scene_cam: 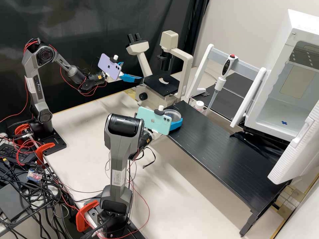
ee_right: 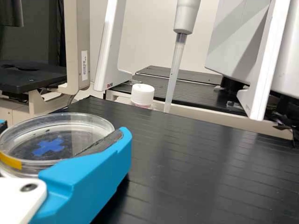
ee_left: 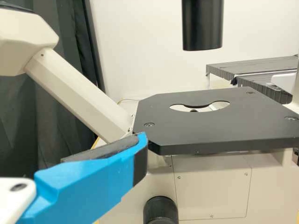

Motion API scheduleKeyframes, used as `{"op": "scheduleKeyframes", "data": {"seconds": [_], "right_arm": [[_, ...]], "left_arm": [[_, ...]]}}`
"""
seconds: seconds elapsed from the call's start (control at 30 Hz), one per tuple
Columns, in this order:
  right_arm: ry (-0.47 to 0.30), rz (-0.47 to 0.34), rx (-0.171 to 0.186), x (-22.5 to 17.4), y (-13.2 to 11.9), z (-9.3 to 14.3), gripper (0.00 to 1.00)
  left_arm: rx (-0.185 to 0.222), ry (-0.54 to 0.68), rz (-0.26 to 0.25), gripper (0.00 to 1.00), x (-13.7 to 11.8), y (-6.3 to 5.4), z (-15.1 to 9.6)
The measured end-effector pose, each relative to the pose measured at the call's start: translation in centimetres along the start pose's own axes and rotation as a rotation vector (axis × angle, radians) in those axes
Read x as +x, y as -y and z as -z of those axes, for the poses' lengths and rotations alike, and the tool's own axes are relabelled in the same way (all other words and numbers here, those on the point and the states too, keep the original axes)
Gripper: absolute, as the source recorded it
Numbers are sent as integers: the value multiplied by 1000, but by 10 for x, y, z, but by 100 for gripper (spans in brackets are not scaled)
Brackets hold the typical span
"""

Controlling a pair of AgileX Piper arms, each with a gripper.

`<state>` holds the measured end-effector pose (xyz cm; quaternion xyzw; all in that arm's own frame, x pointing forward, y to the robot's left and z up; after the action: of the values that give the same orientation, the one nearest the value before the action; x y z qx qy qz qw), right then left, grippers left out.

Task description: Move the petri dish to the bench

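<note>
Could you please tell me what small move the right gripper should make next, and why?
I would probably ease the petri dish a little inward before releasing it: the right gripper holds it by the edge of the black bench, which extends farther, away from the microscope.

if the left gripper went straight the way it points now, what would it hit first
The left gripper would probably meet the microscope first, around the near edge of its black stage; depth is unclear, so it could be the body just below.
</note>
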<state>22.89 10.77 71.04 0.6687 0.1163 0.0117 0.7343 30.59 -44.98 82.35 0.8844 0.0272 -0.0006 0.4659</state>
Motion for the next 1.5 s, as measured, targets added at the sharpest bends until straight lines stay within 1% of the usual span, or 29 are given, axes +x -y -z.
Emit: {"op": "scheduleKeyframes", "data": {"seconds": [0.07,0.13,0.23,0.43,0.67,0.8,0.87,1.0,1.07,1.17,1.3,1.5], "right_arm": [[-1,2,6,2,1,0,0],[-6,6,27,5,3,2,0],[-13,20,42,11,5,6,0],[-18,31,52,20,7,10,0],[-18,30,54,24,7,11,0],[-18,30,47,24,7,11,0],[-17,29,32,24,7,10,0],[-12,28,26,23,7,10,0],[-7,26,9,22,7,10,0],[-5,28,-2,21,8,9,0],[-8,16,-2,20,3,11,0],[13,18,2,21,0,8,0]], "left_arm": [[0,0,0,100,0,0,0],[0,0,0,100,0,0,0],[0,0,0,100,0,0,0],[0,0,0,100,0,0,0],[0,0,0,100,0,0,0],[0,0,0,100,0,0,0],[0,0,0,100,0,0,0],[0,0,0,100,0,0,0],[0,0,0,100,0,0,0],[0,0,0,100,0,0,0],[0,0,0,100,0,0,0],[0,0,0,100,0,0,0]]}}
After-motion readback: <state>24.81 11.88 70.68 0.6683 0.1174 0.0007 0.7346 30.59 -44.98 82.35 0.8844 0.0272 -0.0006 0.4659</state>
